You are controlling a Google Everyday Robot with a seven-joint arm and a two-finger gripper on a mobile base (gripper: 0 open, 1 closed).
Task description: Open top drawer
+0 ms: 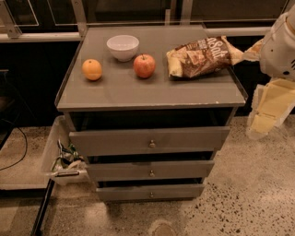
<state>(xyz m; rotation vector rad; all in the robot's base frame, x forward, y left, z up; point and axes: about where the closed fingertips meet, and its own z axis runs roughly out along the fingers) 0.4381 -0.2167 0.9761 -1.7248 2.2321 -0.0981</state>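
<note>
gripper (268, 109) right of top drawer (150, 140), apart

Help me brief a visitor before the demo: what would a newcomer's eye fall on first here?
The food on the grey cabinet: an orange at left, a white bowl further back, a red apple mid-top, a chip bag at right. Next, the robot's pale gripper at the right edge, beside the cabinet and apart from the top drawer below the food.

Dim, warm-lit room, speckled floor (249, 198).
You've got dark glass panes (124, 11) in metal frames behind a grey cabinet (120, 92), white bin (51, 147) at its left, black cable (22, 150) on floor; gripper (269, 108) hangs right of cabinet.
</note>
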